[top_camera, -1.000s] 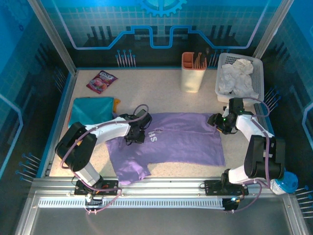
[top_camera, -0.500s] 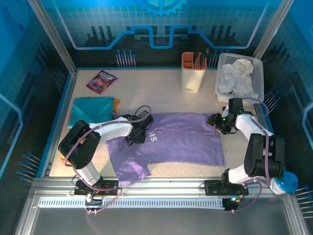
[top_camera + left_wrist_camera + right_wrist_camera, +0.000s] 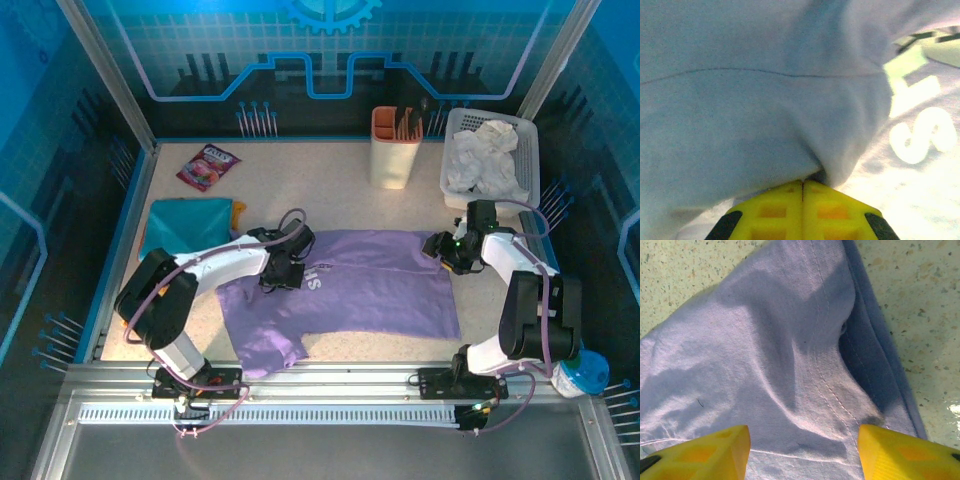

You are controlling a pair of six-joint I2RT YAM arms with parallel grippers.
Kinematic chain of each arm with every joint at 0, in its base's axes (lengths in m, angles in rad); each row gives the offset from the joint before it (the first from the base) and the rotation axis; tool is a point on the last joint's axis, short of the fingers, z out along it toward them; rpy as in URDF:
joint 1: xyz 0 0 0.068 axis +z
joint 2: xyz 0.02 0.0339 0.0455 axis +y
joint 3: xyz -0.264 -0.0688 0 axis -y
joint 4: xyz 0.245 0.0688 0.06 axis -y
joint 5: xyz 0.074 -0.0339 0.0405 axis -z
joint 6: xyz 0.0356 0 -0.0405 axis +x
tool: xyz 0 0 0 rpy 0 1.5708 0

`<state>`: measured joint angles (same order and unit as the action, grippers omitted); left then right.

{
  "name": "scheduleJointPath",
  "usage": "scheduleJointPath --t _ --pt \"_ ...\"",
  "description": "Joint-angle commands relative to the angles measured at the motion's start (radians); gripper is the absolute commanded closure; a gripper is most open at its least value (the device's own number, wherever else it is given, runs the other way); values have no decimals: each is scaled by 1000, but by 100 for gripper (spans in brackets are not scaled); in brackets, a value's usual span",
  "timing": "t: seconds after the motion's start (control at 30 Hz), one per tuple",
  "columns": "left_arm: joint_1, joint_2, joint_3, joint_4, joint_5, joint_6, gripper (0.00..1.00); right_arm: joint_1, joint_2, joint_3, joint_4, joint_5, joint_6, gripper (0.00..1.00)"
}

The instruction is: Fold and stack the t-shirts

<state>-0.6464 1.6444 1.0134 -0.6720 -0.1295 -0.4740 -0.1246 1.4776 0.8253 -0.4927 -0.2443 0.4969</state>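
Observation:
A lavender-purple t-shirt [image 3: 370,290] lies spread flat across the middle of the table, its white chest lettering [image 3: 313,281] beside my left gripper. My left gripper [image 3: 282,272] is shut on a pinched fold of this t-shirt near its left shoulder. In the left wrist view the yellow fingertips [image 3: 802,186] meet, with lavender cloth [image 3: 740,100] bunched up over them. My right gripper [image 3: 443,250] stands open over the shirt's far right corner. Its yellow fingers [image 3: 715,452] straddle a wrinkled hem of the t-shirt [image 3: 780,350]. A folded teal t-shirt [image 3: 185,225] lies at the left, an orange-yellow edge [image 3: 238,213] showing beside it.
A glossy pink-purple snack packet [image 3: 207,166] lies at the back left. An orange-and-cream holder [image 3: 396,147] stands at the back centre. A white basket [image 3: 528,150] with crumpled white cloth sits at the back right. Bare speckled tabletop [image 3: 920,300] borders the shirt's right edge.
My left gripper has closed on the lavender cloth and shifted slightly right. The right arm has not moved.

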Motion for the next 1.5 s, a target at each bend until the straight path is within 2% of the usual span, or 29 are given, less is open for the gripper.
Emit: scheduleJointPath --t 0.0,0.33,0.37,0.47,0.5,0.57,0.83,0.93,1.13,1.33,1.47 --pt "-9 -41 43 -51 106 -52 100 5 10 29 -5 -20 9 41" --pt "-2 4 110 -167 205 -40 99 4 15 25 -7 -17 2 41" --pt "-2 7 115 -180 213 -33 92 4 16 25 -7 -17 2 41" --pt "3 -9 120 -225 192 -16 49 5 19 24 -9 -20 0 41" --pt "11 -24 120 -246 183 -12 43 4 20 24 -10 -19 -1 41" --pt "47 -66 105 -275 183 -9 40 4 17 23 -10 -20 -3 41" --pt "220 -298 -88 -266 202 -29 43 5 24 19 0 -31 -3 41" --pt "232 -323 -163 -212 190 -52 40 6 28 22 5 -35 0 41" --pt "232 -321 -265 -41 238 -83 39 11 25 28 -1 -37 0 41" --pt "234 -241 -262 -2 171 -87 53 10 18 24 -1 -37 1 41" --pt "240 -190 -250 7 159 -85 67 11 20 26 -3 -35 0 41"
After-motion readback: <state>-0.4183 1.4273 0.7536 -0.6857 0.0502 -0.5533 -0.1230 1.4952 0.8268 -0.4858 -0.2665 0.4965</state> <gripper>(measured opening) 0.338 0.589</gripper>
